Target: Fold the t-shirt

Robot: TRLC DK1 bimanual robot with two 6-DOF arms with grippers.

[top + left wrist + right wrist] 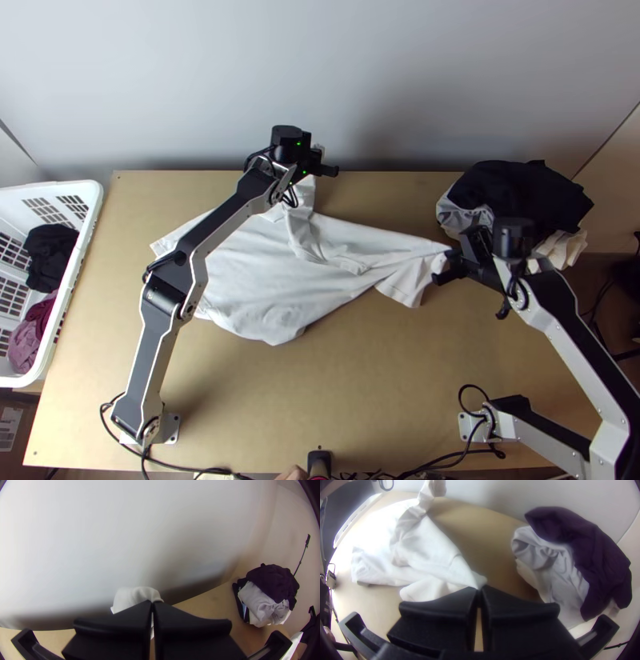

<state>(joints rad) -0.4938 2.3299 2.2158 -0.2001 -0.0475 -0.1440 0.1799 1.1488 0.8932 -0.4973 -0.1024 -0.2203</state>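
Fabric of the white t-shirt is clamped by the left end effector and the right end effector, its remainder lying wrinkled across the surface.

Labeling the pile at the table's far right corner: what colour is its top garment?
Dark purple, best seen in the right wrist view.

Shirt: matt white cloth, wrinkled. Surface: wood — smooth (faintly glossy). Basket: white plastic.
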